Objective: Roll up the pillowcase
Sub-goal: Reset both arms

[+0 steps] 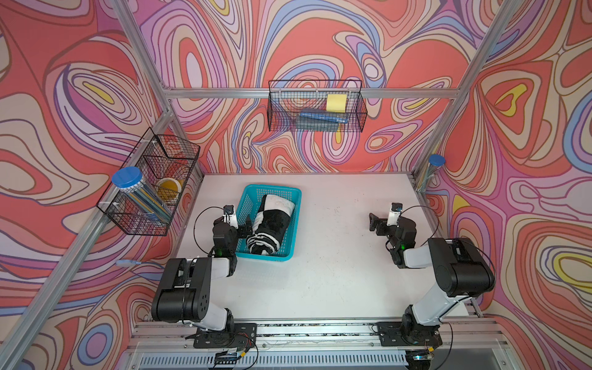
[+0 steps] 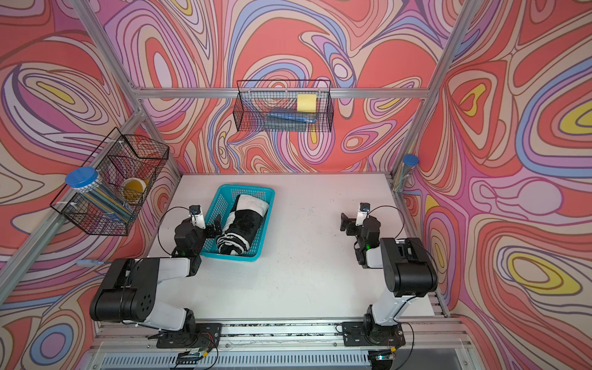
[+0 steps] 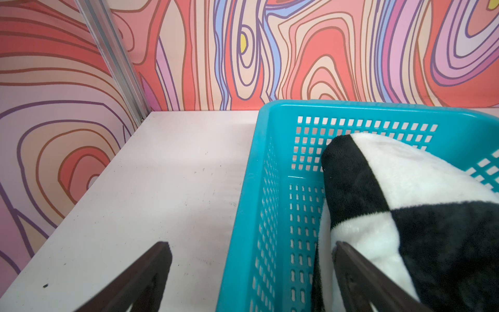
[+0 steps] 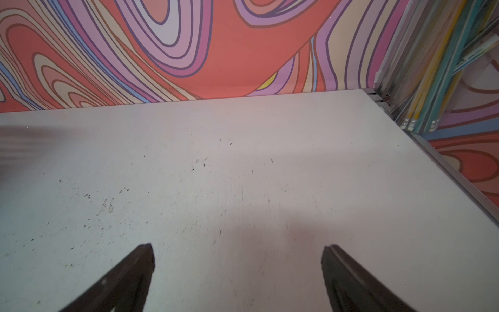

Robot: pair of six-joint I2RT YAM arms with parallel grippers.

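Both top views: at the lower edge of the frame, the two arm bases are mounted on a rail. Above them, the white table (image 1: 336, 272) is seen. At right of centre, the right gripper (image 1: 374, 221) is held over bare table with its jaws wide apart, nothing between them, as confirmed in the right wrist view (image 4: 237, 247). At left of centre, the left gripper (image 1: 245, 226) is likewise spread; in the left wrist view (image 3: 251, 244) the wall of the teal basket (image 1: 290, 256) is straddled, one finger outside and one inside beside the pillowcase (image 1: 272, 224). Nothing is clamped. The pillowcase is seen as a rolled black-and-white bundle lying lengthwise inside the basket. Farthest, at upper centre, a wire basket (image 1: 278, 105) is hung on the patterned wall.
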